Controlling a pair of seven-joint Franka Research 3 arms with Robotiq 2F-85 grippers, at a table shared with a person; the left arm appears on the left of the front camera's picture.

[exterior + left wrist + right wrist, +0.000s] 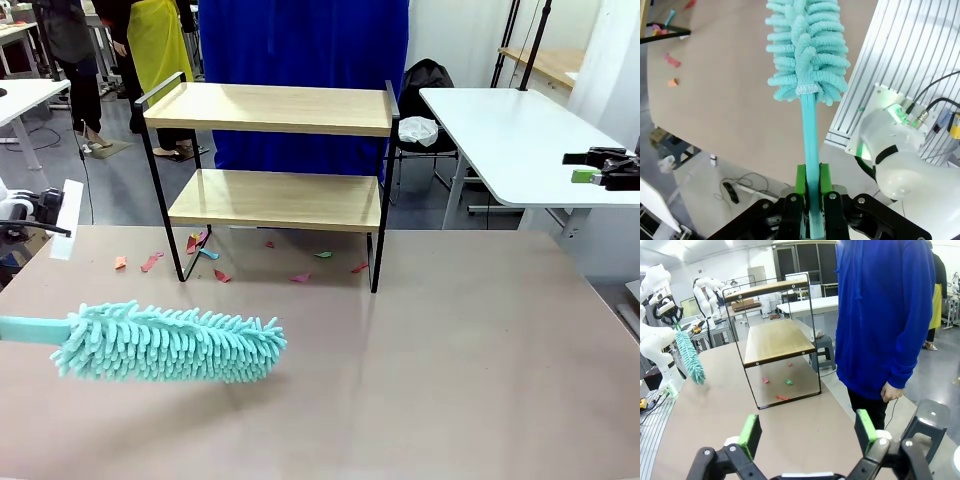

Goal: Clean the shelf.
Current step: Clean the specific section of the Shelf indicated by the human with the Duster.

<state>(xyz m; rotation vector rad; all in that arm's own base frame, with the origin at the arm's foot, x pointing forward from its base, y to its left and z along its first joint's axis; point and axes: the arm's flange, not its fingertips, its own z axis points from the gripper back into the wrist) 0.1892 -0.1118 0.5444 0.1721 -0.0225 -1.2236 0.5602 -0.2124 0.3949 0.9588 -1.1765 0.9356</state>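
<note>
Obs.: left gripper (811, 181) has its jaws closed. The green pads (800, 179) are clamped on both flat sides of the teal handle of the duster (807, 45), and the brush head projects straight ahead of the fingers. From the right wrist camera, the left arm (655, 342) stands folded at the far left, with the duster slanting down from its gripper.

The right gripper (807, 432) has its jaws spread wide, pads facing each other with nothing between them. In the front view the right gripper (580, 168) is raised at the right edge, fingers level and pointing towards the robot's left.
</note>
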